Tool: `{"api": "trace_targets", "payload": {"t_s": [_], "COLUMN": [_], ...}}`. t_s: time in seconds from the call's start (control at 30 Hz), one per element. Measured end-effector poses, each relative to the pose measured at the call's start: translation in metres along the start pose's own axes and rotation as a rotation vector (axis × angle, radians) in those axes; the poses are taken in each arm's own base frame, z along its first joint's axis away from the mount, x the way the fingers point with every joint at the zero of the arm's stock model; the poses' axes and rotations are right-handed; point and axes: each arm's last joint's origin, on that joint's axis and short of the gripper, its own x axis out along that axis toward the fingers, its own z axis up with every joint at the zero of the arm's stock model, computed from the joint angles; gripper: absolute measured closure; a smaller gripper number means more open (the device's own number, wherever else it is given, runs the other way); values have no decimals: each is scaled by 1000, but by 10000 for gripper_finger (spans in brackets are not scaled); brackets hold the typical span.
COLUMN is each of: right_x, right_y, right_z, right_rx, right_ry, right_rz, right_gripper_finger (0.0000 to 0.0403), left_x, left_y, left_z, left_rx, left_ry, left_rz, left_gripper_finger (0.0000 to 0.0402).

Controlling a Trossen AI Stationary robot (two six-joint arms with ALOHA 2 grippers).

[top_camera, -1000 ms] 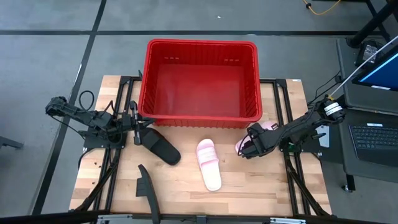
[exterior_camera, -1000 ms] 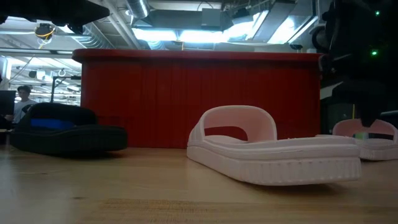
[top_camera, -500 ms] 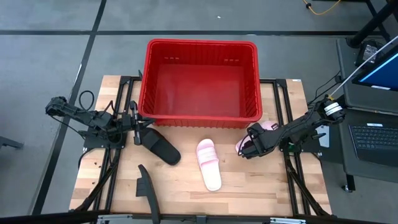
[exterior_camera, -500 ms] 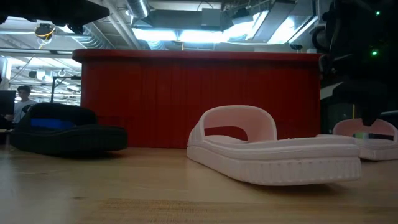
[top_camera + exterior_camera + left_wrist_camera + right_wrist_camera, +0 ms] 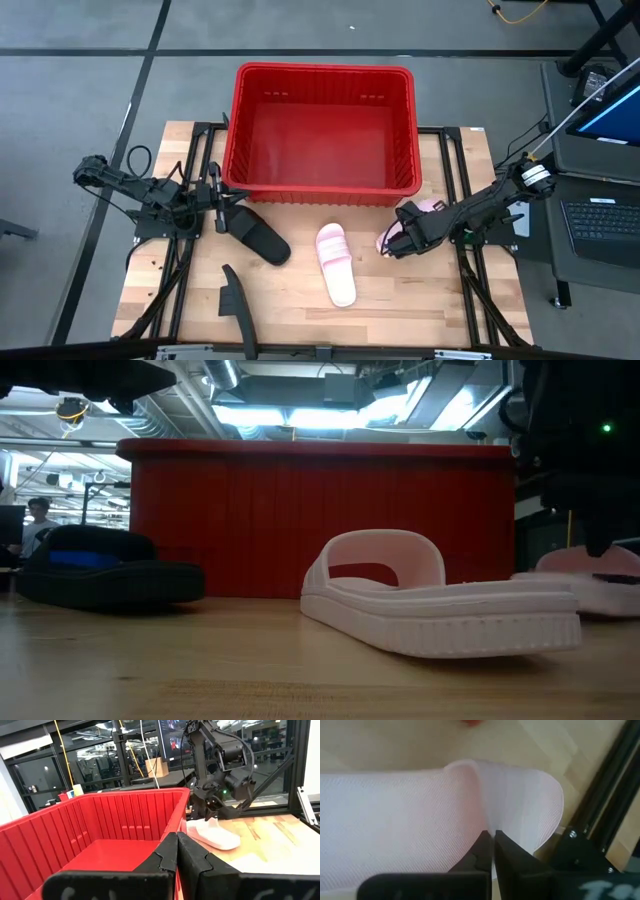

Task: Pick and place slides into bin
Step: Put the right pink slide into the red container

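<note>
The red bin (image 5: 322,130) stands at the table's far middle. One pink slide (image 5: 336,262) lies flat on its sole in front of it. The other pink slide (image 5: 425,208) is at the right, with my right gripper (image 5: 392,240) shut on it. A black slide (image 5: 260,238) lies on its sole left of the middle. A second dark, narrow shape (image 5: 235,305), seemingly a black slide on its side, is near the front left. My left gripper (image 5: 222,205) hovers shut beside the bin's near left corner, holding nothing. My right gripper pinches the pink slide's wide strap (image 5: 487,817) between its two fingers, at the strap's edge. The fingers (image 5: 481,851) slant down onto it from above and from the table's right. The slide's held end (image 5: 590,572) is tipped up slightly; I cannot tell whether its other end touches the table.
The bin's near wall (image 5: 320,520) rises just behind both pink slides. Black frame rails (image 5: 455,190) run along the table's right and left sides. Bare wood (image 5: 400,300) lies at the front right. A laptop (image 5: 605,225) sits on a stand beyond the right edge.
The pink slide in my right gripper has risen a little at its held end and now sits tilted, its strap still arching above it in the low view. The other slides and my left arm have kept still.
</note>
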Motion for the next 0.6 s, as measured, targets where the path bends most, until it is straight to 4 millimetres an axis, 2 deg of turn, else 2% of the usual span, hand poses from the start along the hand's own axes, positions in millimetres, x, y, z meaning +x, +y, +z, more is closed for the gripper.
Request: {"api": "trace_targets", "payload": {"t_s": [0.27, 0.6], "right_x": [-22, -46], "right_y": [9, 17], "right_z": [-5, -22], "right_rx": [-134, -228], "right_ry": [-40, -92], "right_rz": [79, 162], "right_gripper_finger": [396, 396], "left_x": [0, 0], "left_y": [0, 1], "left_z": [2, 5], "left_rx": [-14, -15], "left_ry": [-20, -43], "left_rz": [4, 9], "left_gripper_finger": [400, 400]}}
